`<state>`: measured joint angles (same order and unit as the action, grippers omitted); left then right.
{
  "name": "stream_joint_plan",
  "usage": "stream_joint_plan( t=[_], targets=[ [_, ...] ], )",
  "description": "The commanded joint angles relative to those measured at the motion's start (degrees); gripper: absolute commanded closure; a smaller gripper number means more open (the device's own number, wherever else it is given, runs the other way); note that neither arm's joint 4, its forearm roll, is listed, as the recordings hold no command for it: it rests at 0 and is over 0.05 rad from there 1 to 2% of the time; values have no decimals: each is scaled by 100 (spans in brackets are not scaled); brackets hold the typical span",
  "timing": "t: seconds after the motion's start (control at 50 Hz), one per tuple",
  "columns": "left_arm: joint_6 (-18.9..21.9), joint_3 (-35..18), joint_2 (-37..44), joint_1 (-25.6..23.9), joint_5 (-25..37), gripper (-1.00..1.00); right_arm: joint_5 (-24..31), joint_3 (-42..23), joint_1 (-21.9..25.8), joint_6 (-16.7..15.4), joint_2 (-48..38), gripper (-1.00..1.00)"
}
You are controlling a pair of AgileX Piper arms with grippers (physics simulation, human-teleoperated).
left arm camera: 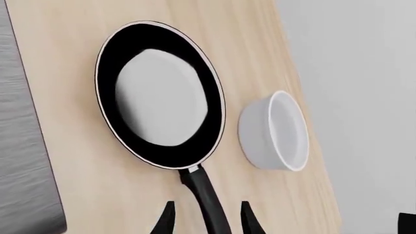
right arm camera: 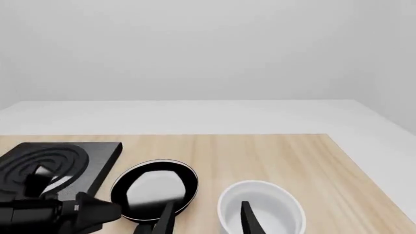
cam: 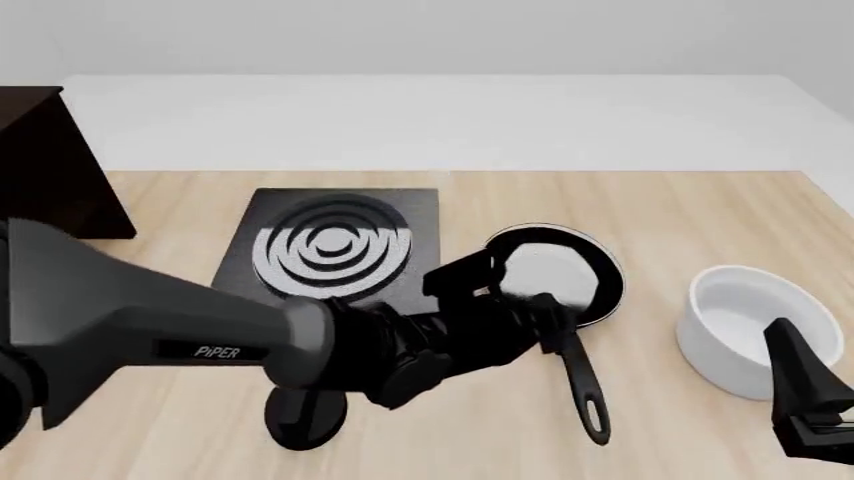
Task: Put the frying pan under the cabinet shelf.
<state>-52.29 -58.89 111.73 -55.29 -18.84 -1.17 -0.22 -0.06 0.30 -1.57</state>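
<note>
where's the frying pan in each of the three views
Left wrist view: the frying pan fills the middle, its handle running between the left gripper fingers.
Front view: the frying pan lies right of centre, beside the square ringed plate.
Right wrist view: the frying pan sits low, left of centre.
Shared landmark: the white bowl next to the pan.

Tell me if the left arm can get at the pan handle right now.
Probably yes: the left gripper is open, a finger on each side of the pan handle, with nothing between them.
</note>
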Motion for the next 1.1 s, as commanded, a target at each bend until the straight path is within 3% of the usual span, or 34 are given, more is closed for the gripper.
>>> stream_joint_plan(
  t=[0.02, 0.26, 0.28, 0.32, 1.1],
  targets=[
    [-70, -167, 310, -121, -129, -100, 1, 0, -1, -1, 2, -100],
    [-248, -356, 625, -329, -246, -100, -1, 0, 1, -1, -2, -100],
    [-420, -327, 696, -386, -348, -100, 1, 0, -1, 1, 1, -100],
    [-323, -398, 711, -372, -288, -100, 0, 0, 0, 1, 0, -100],
    [-940, -737, 1590, -682, -780, -100, 0, 0, 0, 0, -1, -100]
  ],
)
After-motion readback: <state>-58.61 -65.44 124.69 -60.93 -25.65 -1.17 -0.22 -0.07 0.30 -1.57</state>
